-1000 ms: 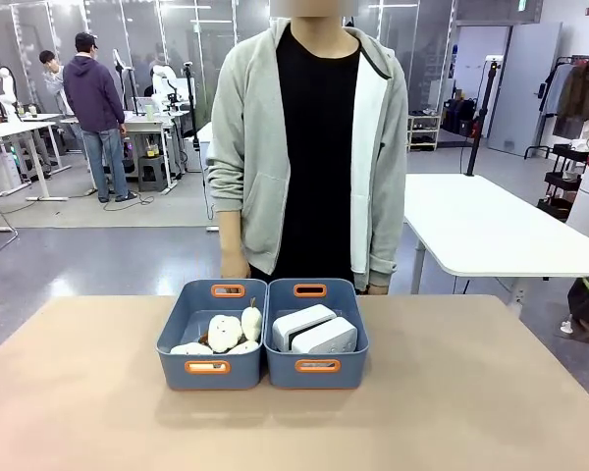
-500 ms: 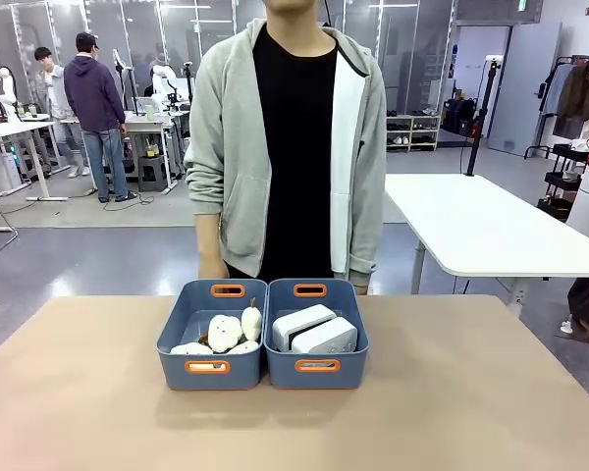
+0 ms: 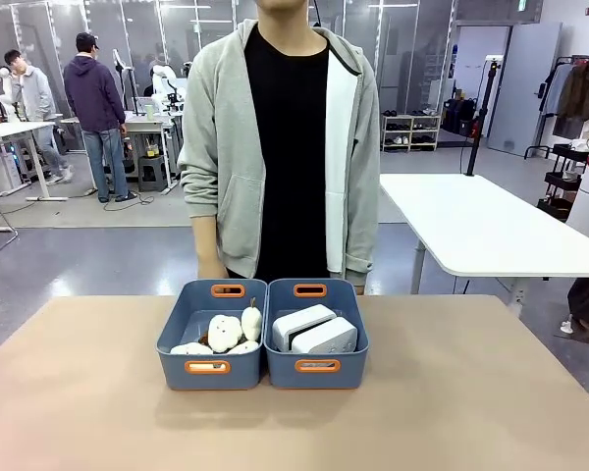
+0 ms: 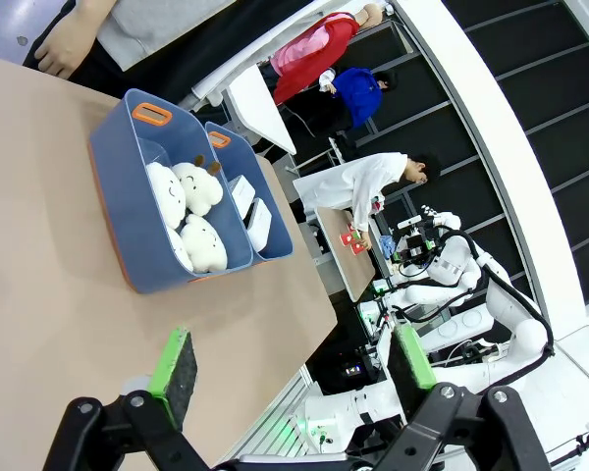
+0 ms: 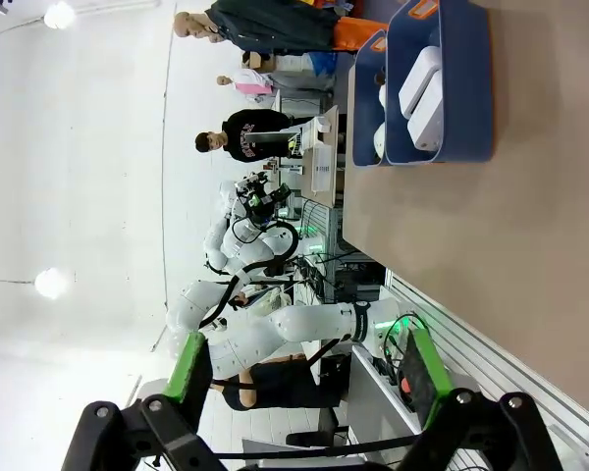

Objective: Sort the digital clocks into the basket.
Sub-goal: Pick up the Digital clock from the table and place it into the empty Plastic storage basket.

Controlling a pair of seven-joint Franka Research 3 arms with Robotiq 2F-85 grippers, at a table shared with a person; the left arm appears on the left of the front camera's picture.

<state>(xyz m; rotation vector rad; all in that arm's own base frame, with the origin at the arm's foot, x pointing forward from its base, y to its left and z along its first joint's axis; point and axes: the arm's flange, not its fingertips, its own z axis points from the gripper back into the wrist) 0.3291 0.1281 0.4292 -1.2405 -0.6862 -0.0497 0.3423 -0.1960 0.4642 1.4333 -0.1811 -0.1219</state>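
Two blue tubs stand side by side, touching, near the table's [image 3: 491,392] far edge. The basket [image 3: 317,373], the right-hand tub, contains both digital clocks [image 3: 314,332]. The other tub [image 3: 208,375] contains several white plush toys [image 3: 226,334]. Left gripper [image 4: 294,368] and right gripper [image 5: 304,378]: jaws wide apart, holding and touching nothing.

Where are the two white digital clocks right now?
In the front view, both digital clocks lie side by side inside the right-hand blue basket, next to the basket of white plush toys.
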